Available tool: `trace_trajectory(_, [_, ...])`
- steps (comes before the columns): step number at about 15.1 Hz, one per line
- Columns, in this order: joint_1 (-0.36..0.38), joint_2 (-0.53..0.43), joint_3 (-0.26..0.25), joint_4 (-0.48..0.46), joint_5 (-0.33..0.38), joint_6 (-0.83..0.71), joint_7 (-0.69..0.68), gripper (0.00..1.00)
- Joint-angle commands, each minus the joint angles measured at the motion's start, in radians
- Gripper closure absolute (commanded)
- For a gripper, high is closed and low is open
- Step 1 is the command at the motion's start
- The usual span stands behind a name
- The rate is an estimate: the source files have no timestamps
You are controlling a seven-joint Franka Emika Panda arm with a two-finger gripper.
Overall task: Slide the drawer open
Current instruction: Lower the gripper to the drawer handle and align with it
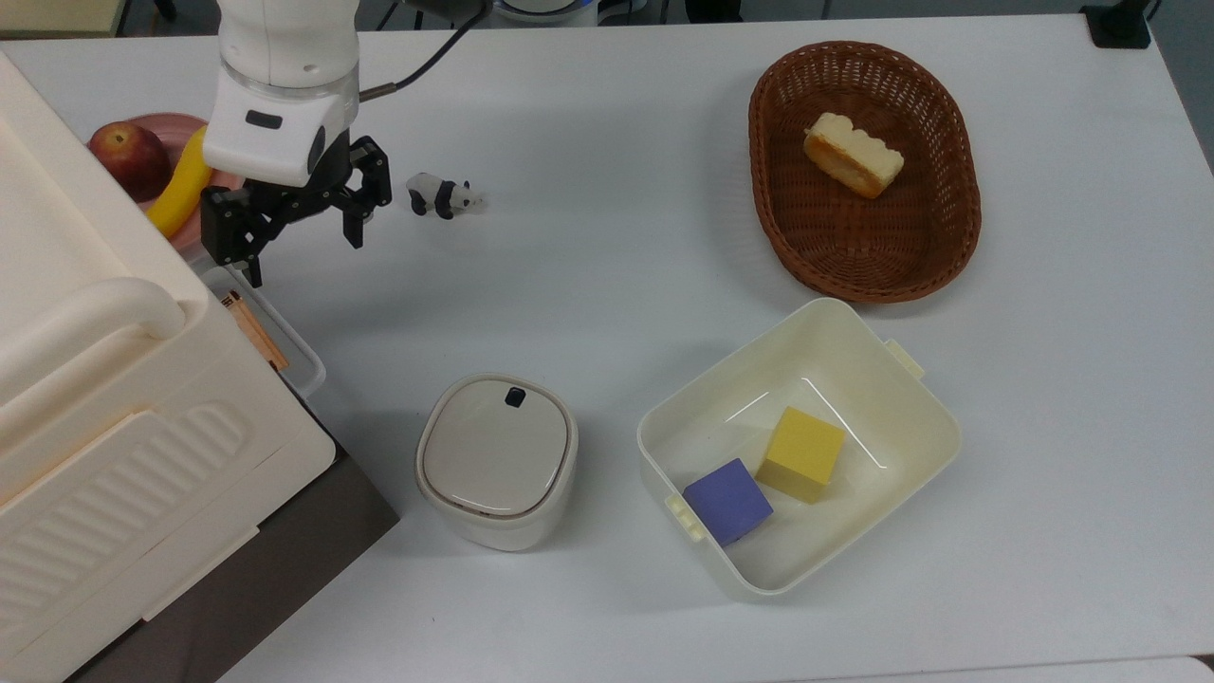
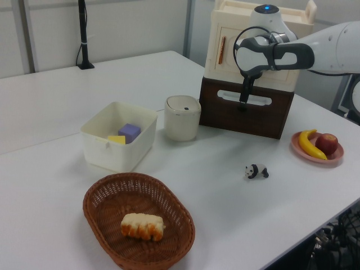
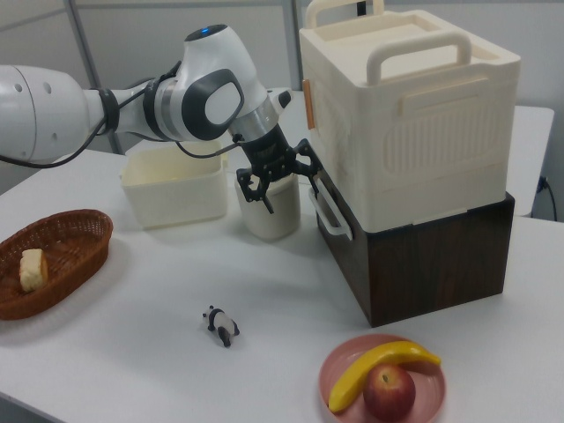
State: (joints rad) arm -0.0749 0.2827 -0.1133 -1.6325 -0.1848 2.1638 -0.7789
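drawer [image 2: 246,114]: 1 | pincer [image 1: 302,230]: 1, spread | cubes: 2

white table [image 1: 607,237], basket [image 1: 948,247], tub [image 1: 910,398], panda [image 1: 438,196]

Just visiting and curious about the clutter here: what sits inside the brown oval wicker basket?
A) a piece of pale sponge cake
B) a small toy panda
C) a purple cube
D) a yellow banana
A: a piece of pale sponge cake lies alone in the brown oval wicker basket, also seen in the left view.
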Motion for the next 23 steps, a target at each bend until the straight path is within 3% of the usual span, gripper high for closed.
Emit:
trace_trajectory(1, [-0.002, 0.000, -0.009, -0.009, -0.019, 0.025, -0.008, 0.00])
trace_trajectory(23, [0.001, 0.039, -0.032, -0.007, -0.042, 0.054, -0.008, 0.00])
